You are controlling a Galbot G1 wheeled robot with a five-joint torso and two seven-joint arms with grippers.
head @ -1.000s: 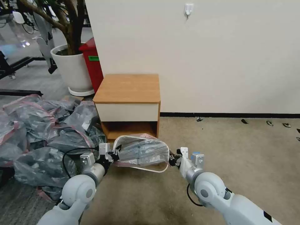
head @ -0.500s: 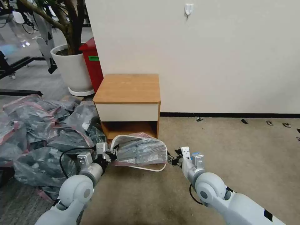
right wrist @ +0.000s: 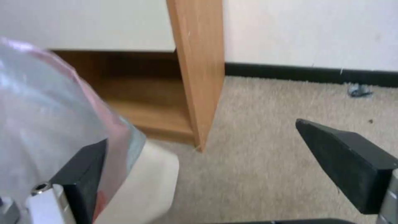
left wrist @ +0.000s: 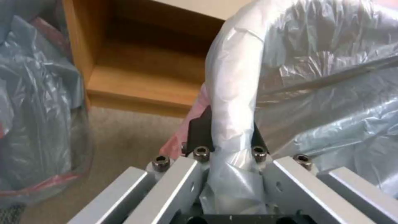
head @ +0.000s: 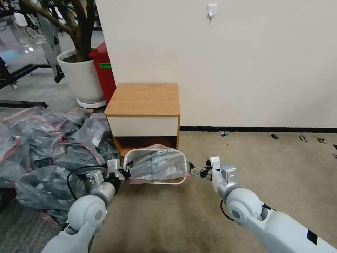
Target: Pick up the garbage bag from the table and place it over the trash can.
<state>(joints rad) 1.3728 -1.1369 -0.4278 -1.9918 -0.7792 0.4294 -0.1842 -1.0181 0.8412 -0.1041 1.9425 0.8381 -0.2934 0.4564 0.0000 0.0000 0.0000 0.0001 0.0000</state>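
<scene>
Garbage bag (head: 158,165) draped over trash can (head: 165,182), btwn grippers. L gripper (head: 123,172) clamped on bag rim; R gripper (head: 195,172) spread wide beside it. Table (head: 144,98) behind, carpet (head: 245,168), wall.

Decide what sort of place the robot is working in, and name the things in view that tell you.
Probably an indoor office or lab corner staged like a bedroom: carpeted floor, a wooden bedside cabinet against a plain wall, a potted tree, and a heap of grey bags from repeated trials.
</scene>
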